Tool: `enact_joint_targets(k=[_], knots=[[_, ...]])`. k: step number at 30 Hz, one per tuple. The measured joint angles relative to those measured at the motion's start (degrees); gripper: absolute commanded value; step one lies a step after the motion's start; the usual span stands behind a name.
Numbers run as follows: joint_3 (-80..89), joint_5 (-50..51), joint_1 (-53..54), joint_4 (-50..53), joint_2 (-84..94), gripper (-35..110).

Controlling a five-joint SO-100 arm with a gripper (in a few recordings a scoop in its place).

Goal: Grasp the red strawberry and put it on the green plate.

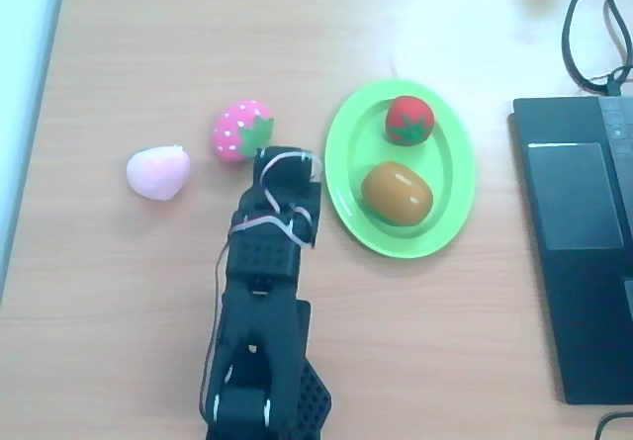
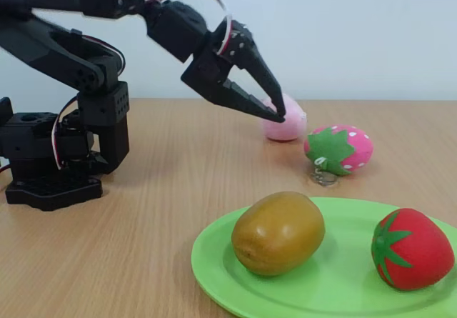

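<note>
The red strawberry (image 1: 408, 121) (image 2: 410, 250), with its dark green leafy top, lies on the green plate (image 1: 450, 163) (image 2: 343, 289) at the plate's far end in the overhead view. A brown egg-shaped fruit (image 1: 397, 192) (image 2: 278, 232) lies beside it on the same plate. My black gripper (image 1: 287, 158) (image 2: 277, 114) hangs in the air left of the plate, near the pink fruits. Its fingertips meet and nothing is between them.
A pink strawberry with white dots (image 1: 240, 130) (image 2: 341, 148) and a pale pink lump (image 1: 158, 173) (image 2: 289, 126) lie on the wooden table close to the gripper. A dark laptop (image 1: 574, 242) and black cables (image 1: 593, 35) occupy the right side. The arm's base (image 2: 50, 168) stands at the table's near edge.
</note>
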Motion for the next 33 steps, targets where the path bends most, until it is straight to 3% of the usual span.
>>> enact_joint_targets(k=[10, 19, 33], knots=[[18.1, 0.2, -1.6, -2.1, 14.1, -8], [23.7, -2.1, -1.0, -1.8, 20.9, -8], [22.9, -0.7, -5.7, 16.1, 27.5, -8]])
